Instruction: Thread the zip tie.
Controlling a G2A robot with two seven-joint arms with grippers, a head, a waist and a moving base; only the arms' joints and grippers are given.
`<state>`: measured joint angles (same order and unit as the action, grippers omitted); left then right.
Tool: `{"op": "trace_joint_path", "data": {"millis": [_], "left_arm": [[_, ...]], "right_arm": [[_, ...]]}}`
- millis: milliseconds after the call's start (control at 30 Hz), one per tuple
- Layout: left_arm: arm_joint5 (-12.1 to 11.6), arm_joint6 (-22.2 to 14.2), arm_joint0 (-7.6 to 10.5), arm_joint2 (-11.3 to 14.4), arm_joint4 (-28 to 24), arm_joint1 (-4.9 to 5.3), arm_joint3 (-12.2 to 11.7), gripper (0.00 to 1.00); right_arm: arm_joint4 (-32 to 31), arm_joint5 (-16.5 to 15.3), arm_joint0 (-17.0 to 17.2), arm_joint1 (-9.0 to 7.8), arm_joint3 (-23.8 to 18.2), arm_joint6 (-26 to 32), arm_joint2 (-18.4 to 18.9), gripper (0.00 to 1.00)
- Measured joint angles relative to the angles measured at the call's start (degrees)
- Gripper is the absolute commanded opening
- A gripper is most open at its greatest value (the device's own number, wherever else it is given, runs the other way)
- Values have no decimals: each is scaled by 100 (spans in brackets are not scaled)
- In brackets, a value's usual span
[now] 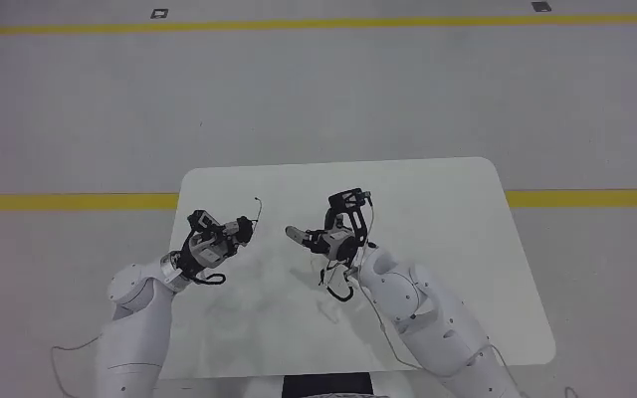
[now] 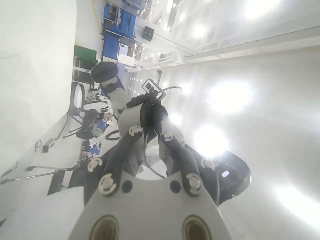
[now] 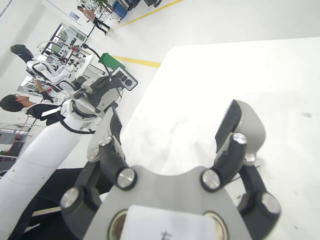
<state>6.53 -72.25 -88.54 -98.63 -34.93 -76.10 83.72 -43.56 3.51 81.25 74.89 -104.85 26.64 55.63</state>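
Dark zip tie (image 1: 257, 210) pinched in the left end effector (image 1: 242, 229), which is closed on it above the white table (image 1: 448, 219).
Right end effector (image 3: 175, 118) gapes wide and holds nothing, near the tie but apart from it. Likely risk: the thin, springy strap may bend or sway at contact, so its free end misses the slot or slips out.

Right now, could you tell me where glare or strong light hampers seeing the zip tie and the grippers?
Top view: even light, the zip tie a thin dark line rising from the left gripper. Left wrist view: ceiling lights flare right beside the shut fingers, swallowing their edges. Right wrist view: the table glows white inside the open right gripper.
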Motion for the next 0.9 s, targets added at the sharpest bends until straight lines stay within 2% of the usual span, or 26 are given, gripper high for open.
{"op": "trace_joint_path", "data": {"millis": [67,167,200,233,267,367,467,533,567,767,833,900], "left_arm": [[172,159,1,27,-145,-3,-57,0],[904,316,-12,66,-867,-2,-145,0],[1239,327,-36,84,-1165,5,-178,0],[1419,343,-65,127,-1367,15,-222,0],[1499,362,-94,196,-1559,30,-275,0],[1308,407,-142,525,-2104,141,-418,0],[1290,490,-142,884,-2712,314,-534,0],[1295,596,-94,1018,-2861,455,-449,0],[1295,606,-83,1021,-2816,481,-421,0],[1296,625,-89,1031,-2784,474,-433,0],[1296,808,-114,1198,-3130,457,-494,0],[1295,1019,-134,1424,-3717,477,-525,0]], "right_arm": [[-347,-81,-46,-14,8,-82,-69,100],[-1154,-263,-134,-19,6,-248,-250,100],[-1373,-308,-156,-14,16,-325,-325,100],[-1494,-337,-172,-9,27,-383,-377,100],[-1608,-368,-192,-3,46,-438,-425,100],[-1959,-452,-263,16,134,-617,-578,100],[-2187,-580,-326,41,244,-839,-721,100],[-2229,-623,-364,60,343,-876,-792,100],[-2240,-623,-375,63,358,-864,-801,100],[-2242,-617,-377,62,356,-851,-799,100],[-2257,-626,-355,64,353,-901,-813,100],[-2387,-668,-325,70,352,-1021,-875,100]]}}
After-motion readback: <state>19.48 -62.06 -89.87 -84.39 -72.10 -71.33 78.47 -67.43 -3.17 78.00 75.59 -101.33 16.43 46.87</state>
